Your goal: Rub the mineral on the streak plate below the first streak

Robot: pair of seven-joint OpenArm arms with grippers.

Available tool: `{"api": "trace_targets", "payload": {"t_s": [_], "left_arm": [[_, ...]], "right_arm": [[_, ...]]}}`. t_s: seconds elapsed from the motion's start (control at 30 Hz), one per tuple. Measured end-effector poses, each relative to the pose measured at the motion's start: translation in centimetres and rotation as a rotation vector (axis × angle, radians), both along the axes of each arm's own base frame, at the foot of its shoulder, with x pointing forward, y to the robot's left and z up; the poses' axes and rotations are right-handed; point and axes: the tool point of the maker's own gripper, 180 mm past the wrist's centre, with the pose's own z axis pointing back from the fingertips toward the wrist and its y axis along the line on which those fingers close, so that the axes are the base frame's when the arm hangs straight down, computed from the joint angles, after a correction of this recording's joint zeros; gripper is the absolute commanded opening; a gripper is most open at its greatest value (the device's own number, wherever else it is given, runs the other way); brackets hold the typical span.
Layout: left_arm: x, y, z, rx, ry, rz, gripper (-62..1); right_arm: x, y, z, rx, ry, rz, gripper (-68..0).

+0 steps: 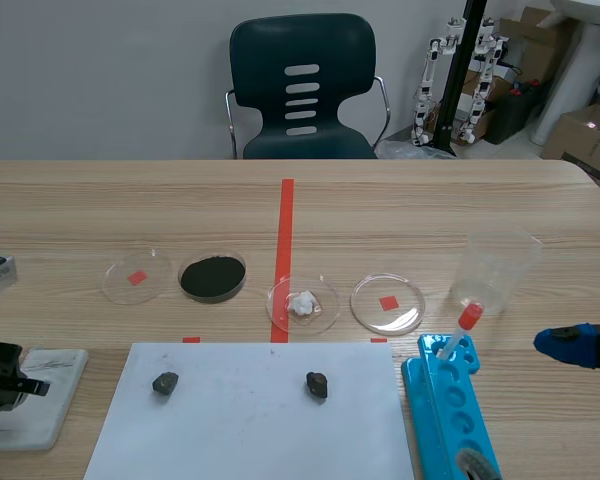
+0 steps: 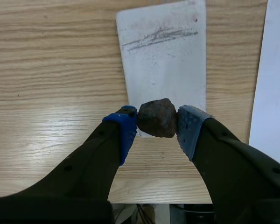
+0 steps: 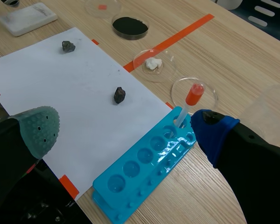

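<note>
Starting at the near left, your left claw [image 2: 157,122] is clamped on a brown, rough rock [image 2: 157,117], one blue pad on each side of it.
- Rock: held over the near end of the white plate [image 2: 163,60]. You cannot tell whether it touches the surface.
- Plate: lies flat at the table's near left, just left of the white paper sheet [image 1: 250,430].
- First streak [image 2: 158,36]: a grey scribbled line across the far part of the plate, well apart from the rock.
- Your right claw [image 3: 126,129]: fingers wide apart and holding nothing, low at the near right, beside the blue well tray [image 1: 450,420].
- Dropper [image 1: 463,325]: red bulb, standing in the tray's far end.
- Paper sheet: carries two dark stones, one left [image 1: 165,381] and one right [image 1: 317,384].
- Dish row beyond the paper, left to right: an empty dish [image 1: 137,275], a dish of black powder [image 1: 212,277], a dish with a white lump [image 1: 303,305], another empty dish [image 1: 387,303].
- Clear beaker [image 1: 495,268]: stands right of the row.
</note>
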Motion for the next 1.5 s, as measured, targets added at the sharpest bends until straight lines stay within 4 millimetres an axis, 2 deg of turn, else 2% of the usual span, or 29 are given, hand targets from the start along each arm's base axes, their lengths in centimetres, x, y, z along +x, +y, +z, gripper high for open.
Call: {"api": "trace_targets", "payload": {"t_s": [0.17, 0.37, 0.63, 1.0, 1.5], "left_arm": [[0.4, 0.2, 0.1, 0.007, -0.001, 0.037, -46.4], [-0.2, -1.1, -0.6, 0.006, 0.058, 0.032, -46.4], [-0.5, -1.2, -0.9, 0.010, 0.099, 0.045, -46.4], [-0.7, 0.4, -2.7, 0.001, 0.170, 0.124, -46.4], [-0.2, -1.0, -2.9, -0.070, 0.172, 0.092, -46.4]], "right_arm": [[0.0, 0.0, 0.0, 0.000, 0.000, 0.000, -8.8], [0.0, 0.0, 0.0, 0.000, 0.000, 0.000, -8.8], [0.0, 0.0, 0.0, 0.000, 0.000, 0.000, -8.8], [0.0, 0.0, 0.0, 0.000, 0.000, 0.000, -8.8], [0.0, 0.0, 0.0, 0.000, 0.000, 0.000, -8.8]]}}
